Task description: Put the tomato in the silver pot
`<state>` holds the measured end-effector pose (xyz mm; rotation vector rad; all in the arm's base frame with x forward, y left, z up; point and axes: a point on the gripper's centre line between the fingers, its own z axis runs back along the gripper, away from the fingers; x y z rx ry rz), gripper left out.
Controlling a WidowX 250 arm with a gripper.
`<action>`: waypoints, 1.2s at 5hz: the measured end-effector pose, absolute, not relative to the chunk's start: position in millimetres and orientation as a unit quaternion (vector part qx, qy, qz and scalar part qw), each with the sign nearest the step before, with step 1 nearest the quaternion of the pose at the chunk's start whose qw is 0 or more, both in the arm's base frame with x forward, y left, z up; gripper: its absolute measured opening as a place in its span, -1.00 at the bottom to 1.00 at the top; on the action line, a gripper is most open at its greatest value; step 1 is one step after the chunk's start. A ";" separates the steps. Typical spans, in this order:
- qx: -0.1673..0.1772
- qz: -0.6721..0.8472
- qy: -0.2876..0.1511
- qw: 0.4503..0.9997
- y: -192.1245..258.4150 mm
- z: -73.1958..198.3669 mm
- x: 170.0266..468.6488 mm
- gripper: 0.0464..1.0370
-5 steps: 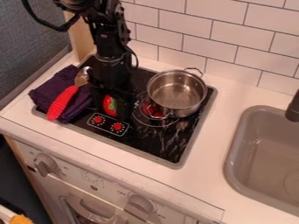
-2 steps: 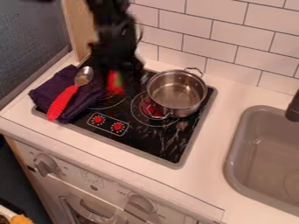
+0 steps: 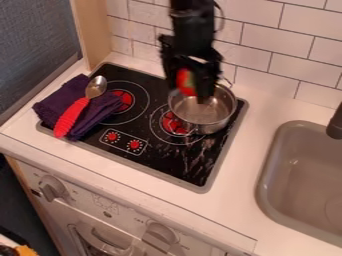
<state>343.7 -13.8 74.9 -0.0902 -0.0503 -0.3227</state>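
The black, jointed robot arm (image 3: 191,25) comes in from the top edge, nearly upright; below it, the black two-finger hand (image 3: 194,87) points down, closed in a grip.

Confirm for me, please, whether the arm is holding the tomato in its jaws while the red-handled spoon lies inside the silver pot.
Not quite: the camera view shows the red-handled spoon lying on the purple cloth, not inside the silver pot. The arm does hold the tomato in its jaws.
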 end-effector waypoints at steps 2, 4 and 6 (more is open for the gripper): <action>-0.049 -0.142 -0.006 0.989 -19.1 53.4 358.2 0.94; -0.023 -0.090 -0.014 0.996 15.2 61.4 341.3 0.93; -0.020 -0.024 -0.029 0.999 71.8 72.3 302.7 0.93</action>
